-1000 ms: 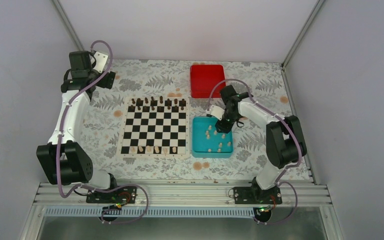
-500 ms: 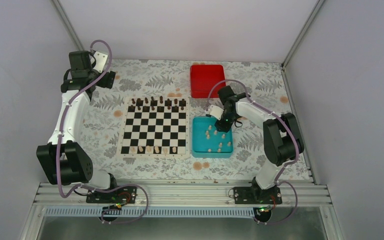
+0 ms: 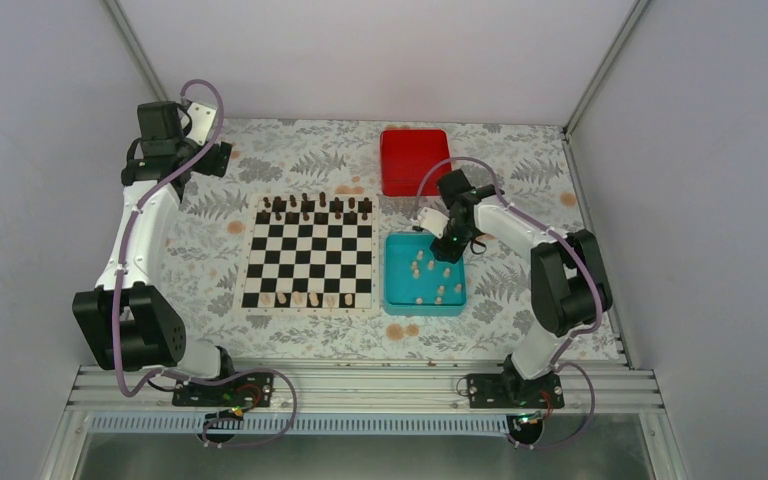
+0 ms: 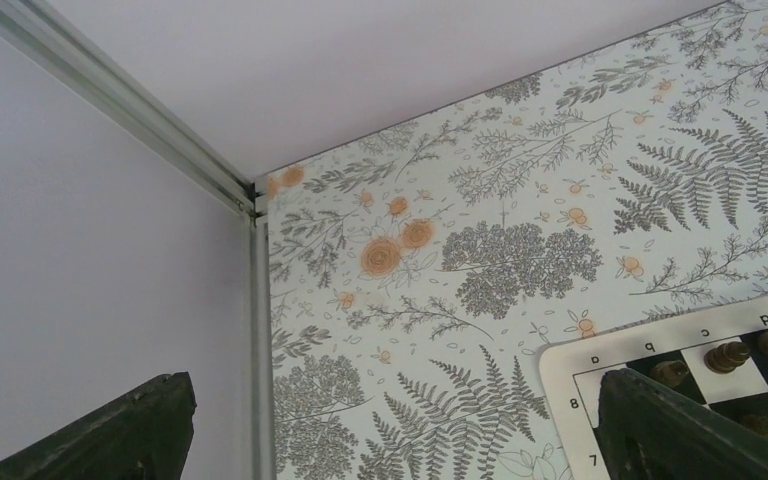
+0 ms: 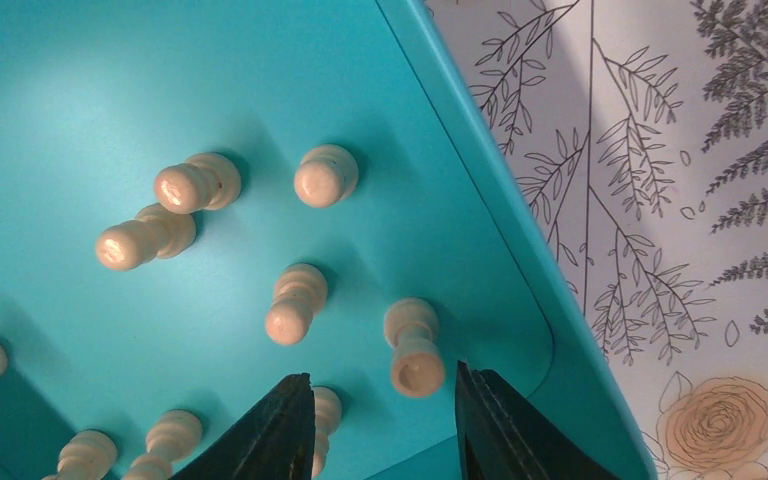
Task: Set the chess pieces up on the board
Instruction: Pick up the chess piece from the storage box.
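Top external view: I note the floral table [image 3: 290, 335] carrying the board [image 3: 309, 255] left of centre, the red box [image 3: 415, 160] at the far side, and the teal tray [image 3: 397, 290] just right of the board. The left gripper [image 4: 397, 380] sits off the board's far-left corner, fingers spread wide, nothing between them. The right gripper [image 5: 380, 375] hangs inside the tray's far-right corner, jaws partly apart and clamping nothing I can see. Most light chess pieces [image 5: 325, 175] lie loose in the tray, and a few stand on the board's near row. Dark chessmen [image 3: 307, 205] line its far edge.
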You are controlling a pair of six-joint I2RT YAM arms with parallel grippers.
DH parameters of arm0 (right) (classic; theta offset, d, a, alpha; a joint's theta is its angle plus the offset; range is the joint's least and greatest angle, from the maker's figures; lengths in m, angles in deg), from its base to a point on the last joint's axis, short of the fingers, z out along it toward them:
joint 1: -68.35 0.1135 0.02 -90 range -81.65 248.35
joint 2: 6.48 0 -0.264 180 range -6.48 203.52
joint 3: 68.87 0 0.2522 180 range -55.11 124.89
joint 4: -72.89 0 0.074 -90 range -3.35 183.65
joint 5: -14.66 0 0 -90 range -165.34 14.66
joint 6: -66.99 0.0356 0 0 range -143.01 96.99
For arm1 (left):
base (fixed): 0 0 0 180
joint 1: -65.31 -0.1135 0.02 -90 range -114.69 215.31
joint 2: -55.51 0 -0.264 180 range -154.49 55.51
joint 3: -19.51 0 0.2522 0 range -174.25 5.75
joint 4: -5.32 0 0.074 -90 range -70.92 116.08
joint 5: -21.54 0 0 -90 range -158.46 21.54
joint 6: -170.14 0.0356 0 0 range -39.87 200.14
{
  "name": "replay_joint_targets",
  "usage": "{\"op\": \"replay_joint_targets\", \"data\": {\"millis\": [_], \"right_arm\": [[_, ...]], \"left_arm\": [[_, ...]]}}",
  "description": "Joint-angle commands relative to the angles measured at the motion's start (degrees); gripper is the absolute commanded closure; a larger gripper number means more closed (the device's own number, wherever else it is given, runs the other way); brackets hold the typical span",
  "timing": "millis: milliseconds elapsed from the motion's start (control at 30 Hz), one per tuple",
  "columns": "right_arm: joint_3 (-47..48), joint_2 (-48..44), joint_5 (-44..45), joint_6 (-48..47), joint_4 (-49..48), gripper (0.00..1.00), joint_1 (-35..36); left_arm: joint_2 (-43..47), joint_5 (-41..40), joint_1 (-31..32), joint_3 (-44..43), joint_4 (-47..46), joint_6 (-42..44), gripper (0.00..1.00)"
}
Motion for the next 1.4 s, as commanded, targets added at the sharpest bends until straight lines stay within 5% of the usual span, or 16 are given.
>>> {"op": "replay_joint_targets", "data": {"millis": [0, 500, 1033, 1367], "right_arm": [[0.66, -1.64, 0.09, 1.14, 0.23, 0.62, 0.40], [1.07, 2.84, 1.35, 0.91, -1.43, 0.63, 0.38], [1.71, 3.51, 1.65, 1.04, -1.19, 0.88, 0.40], [8.01, -2.17, 3.73, 1.98, 7.45, 0.93, 2.41]], "left_arm": [[1.23, 1.19, -0.42, -0.75, -0.89, -0.62, 0.00], [1.21, 1.66, -0.47, -0.60, -1.03, -0.46, 0.00], [1.83, 2.20, -0.46, 0.28, -1.23, -0.26, 0.00], [2.28, 2.68, -0.47, -0.07, -1.05, -0.35, 0.00]]}}
